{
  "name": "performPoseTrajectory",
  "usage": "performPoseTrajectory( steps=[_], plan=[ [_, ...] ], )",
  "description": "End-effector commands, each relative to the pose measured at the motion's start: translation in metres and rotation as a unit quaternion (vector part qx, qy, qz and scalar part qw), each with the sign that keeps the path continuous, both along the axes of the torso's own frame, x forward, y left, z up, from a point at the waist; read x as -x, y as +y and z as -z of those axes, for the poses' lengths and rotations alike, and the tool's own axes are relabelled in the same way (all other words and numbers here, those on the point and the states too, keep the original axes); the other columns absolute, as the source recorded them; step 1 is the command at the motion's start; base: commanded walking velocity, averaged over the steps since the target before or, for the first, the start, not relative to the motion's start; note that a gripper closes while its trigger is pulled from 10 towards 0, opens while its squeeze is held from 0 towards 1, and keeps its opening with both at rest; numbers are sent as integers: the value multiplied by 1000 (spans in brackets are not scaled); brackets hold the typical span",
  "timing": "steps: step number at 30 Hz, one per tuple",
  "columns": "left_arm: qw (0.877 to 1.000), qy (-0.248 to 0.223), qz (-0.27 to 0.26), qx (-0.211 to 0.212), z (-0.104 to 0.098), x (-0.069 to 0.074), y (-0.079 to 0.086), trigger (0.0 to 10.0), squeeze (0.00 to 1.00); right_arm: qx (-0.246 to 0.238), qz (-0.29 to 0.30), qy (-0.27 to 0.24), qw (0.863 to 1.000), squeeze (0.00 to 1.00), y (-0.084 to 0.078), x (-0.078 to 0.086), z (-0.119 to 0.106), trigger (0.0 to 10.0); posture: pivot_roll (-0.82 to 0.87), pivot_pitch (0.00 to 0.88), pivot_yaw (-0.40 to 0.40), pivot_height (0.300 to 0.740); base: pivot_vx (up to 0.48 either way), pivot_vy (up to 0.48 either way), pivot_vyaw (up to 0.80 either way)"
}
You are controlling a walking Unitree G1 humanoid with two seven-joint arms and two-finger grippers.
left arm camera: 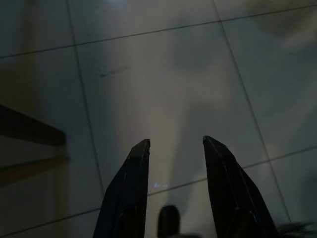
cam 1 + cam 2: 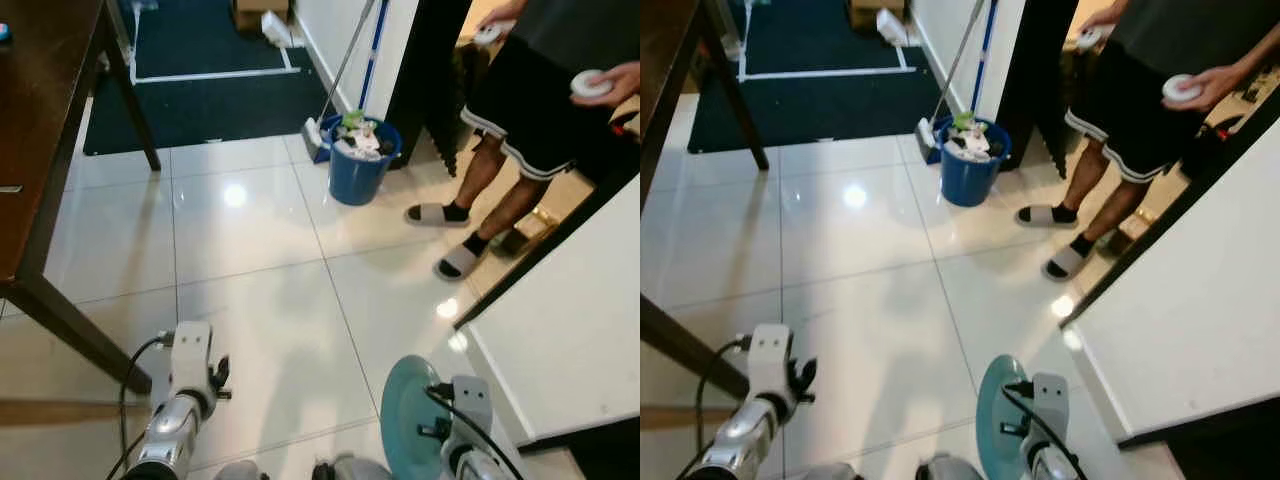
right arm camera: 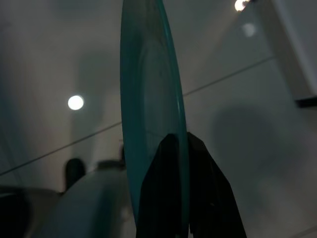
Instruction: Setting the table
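The right hand is gripping a teal plate by its rim, its two black fingers clenched on the edge so that the plate is standing on edge, upright beside the right arm, low over the white tiled floor. In the right wrist view the plate is showing edge-on, rising from between the fingers.

The left hand is hanging low over the floor with its fingers spread apart and nothing between them. In the left wrist view the fingers are pointing down at bare tiles, with a dark bar, seemingly a leg of the counter, crossing one side of the view.

A dark wooden counter is standing along the robot's left, its legs coming down onto the tiles near the left arm. Ahead, a blue bucket stuffed with rags is sitting on the floor beside a wall corner, with a mop handle leaning above it. Beyond it a dark blue mat is covering the floor.

To the right, a person in black shorts and grey slippers is standing in a doorway, holding a small white round thing in each hand. A white panel is filling the near right side.
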State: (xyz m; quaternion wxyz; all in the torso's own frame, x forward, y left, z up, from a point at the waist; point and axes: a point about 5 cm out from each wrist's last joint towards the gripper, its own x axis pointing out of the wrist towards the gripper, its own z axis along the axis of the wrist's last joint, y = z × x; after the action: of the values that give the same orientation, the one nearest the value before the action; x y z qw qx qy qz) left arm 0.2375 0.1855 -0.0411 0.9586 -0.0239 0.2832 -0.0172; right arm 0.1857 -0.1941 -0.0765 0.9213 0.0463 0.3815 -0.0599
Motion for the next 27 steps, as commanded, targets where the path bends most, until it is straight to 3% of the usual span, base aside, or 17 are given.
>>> performPoseTrajectory(
  steps=[1, 27],
  plan=[
    [1000, 3, -1, 5, 1, 1, -3, 10000, 0, 1, 8, 10, 1000, 0, -4, 6, 3, 10000, 80, 70, 13, 740, 315, 0, 0],
    [1000, 12, -7, 4, 3, 3, 0, 10000, 0, 5, 7, 11, 1000, 0, -8, 6, 2, 10000, 72, 47, 16, 740, 318, 0, 0]
  ],
)
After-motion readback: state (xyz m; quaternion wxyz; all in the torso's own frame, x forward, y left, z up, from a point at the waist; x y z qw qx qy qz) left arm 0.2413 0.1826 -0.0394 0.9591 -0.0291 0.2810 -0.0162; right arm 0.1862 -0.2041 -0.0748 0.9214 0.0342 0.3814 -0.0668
